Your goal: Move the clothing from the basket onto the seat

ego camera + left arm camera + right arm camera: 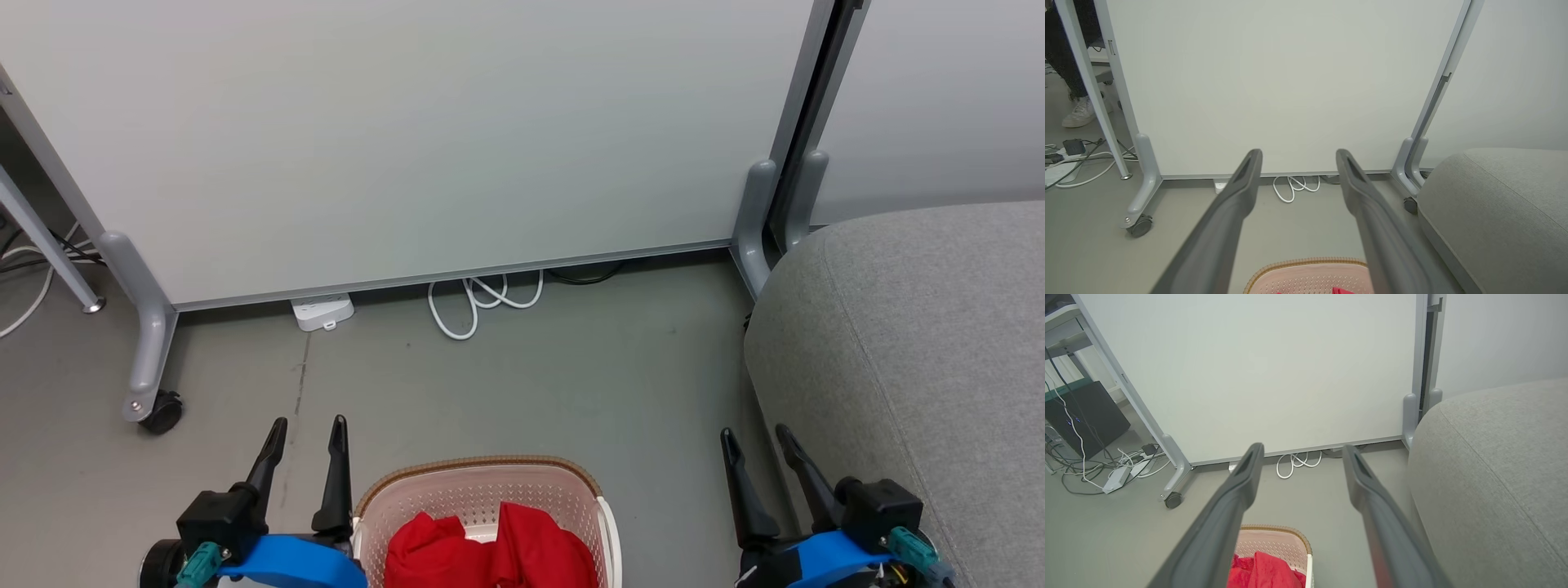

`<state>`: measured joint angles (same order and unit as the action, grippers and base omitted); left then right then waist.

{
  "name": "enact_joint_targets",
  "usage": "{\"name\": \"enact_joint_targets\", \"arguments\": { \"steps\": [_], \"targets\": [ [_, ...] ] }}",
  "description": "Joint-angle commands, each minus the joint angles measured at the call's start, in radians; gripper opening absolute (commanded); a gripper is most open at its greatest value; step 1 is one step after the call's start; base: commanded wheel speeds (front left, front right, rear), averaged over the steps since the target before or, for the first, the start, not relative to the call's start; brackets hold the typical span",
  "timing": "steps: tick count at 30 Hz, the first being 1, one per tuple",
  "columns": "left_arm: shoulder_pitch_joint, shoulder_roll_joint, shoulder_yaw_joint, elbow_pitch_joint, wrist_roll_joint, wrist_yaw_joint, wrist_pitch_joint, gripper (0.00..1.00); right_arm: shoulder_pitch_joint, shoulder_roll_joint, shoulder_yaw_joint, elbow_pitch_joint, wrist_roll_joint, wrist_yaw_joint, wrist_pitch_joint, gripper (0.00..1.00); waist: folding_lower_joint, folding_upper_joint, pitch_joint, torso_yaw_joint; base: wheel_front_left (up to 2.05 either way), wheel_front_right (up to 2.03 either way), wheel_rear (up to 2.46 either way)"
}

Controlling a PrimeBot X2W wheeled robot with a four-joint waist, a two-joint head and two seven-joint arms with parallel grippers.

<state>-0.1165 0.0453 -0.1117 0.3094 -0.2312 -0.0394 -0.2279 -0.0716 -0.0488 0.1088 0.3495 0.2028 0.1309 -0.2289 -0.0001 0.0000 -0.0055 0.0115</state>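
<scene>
Clothing (490, 551) is heaped in the basket (457, 498) at near centre; none is seen on the seat (922, 343) at right, so the whole move is judged undone. Left gripper (309, 426) and right gripper (753, 433) are held spread and empty, 1 either side of the basket.

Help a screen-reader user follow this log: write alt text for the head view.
Red clothing lies heaped in a cream basket at the bottom centre. The open left gripper and open right gripper flank it, empty, with a large grey seat on the right. Behind stands a white wheeled panel with a coiled white cable at its foot.
</scene>
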Motion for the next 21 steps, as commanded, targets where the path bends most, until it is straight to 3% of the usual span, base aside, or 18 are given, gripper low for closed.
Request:
{"name": "enact_joint_targets", "arguments": {
  "steps": [1, 21],
  "targets": [
    [-0.008, 0.007, -0.006, 0.002, 0.026, -0.005, -0.011, 1.0, -0.007, -0.002, 0.005, 0.003, -0.028, 0.0, -0.011, 1.0, 0.0001, 0.0, -0.001, 0.0, 0.0, 0.0, 0.0],
    [0.0, 0.008, -0.021, 0.028, 0.118, -0.001, -0.039, 1.0, 0.017, -0.002, -0.005, 0.011, -0.14, 0.0, -0.038, 1.0, 0.0001, 0.0, -0.008, 0.006, 0.0, 0.0, 0.0]
  ]
}}
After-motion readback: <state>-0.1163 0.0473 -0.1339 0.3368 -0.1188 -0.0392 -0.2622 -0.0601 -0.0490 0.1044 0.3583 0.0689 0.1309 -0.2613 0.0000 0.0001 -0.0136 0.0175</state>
